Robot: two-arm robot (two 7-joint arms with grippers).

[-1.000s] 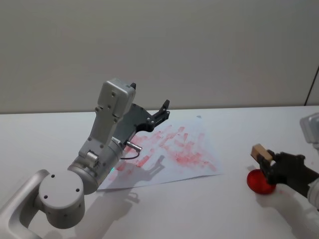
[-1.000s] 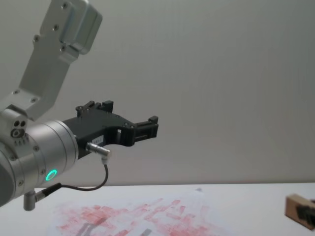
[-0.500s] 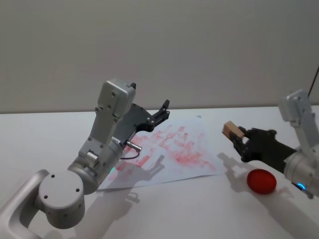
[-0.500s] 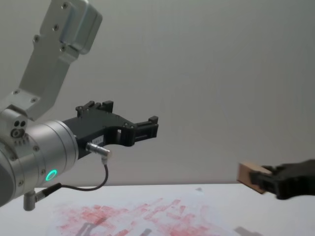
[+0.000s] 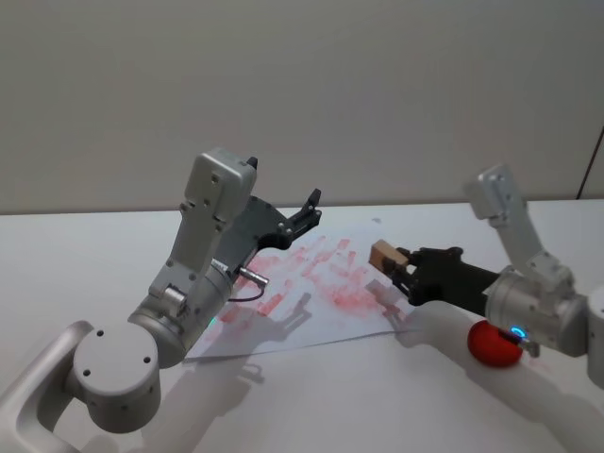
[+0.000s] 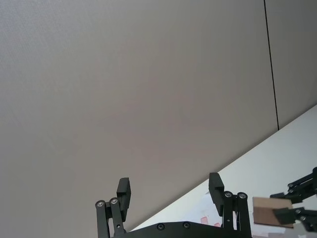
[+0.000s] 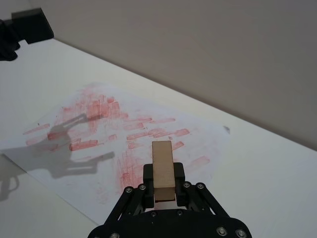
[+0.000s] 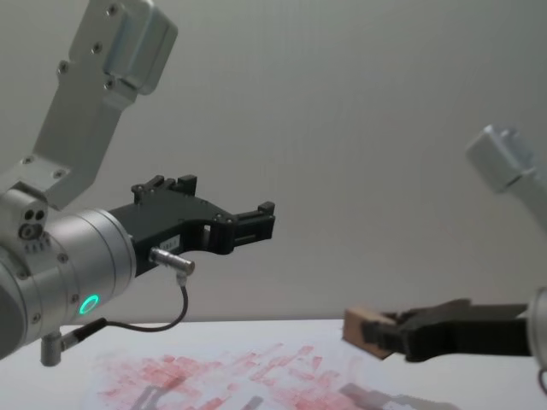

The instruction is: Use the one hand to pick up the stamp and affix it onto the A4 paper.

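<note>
R black two-finger gripper [image 5: 400, 271] clamped on small light-brown wooden stamp block [image 5: 384, 254], centre-right of head frame, held above right edge of white A4 sheet w/ red smudgy prints [image 5: 311, 311], no contact. L gripper [image 5: 309, 208] parked centre-left, fingers apart; round red pad [image 5: 495, 343] lower right.

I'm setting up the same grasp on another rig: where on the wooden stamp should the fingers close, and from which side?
Grip the stamp by its two long flat sides near its rear end, coming from behind along its length, as the right gripper does by the A4 paper: those parallel faces suit the pinch, and the front end sticks out free. The left gripper is raised, open, idle.
</note>
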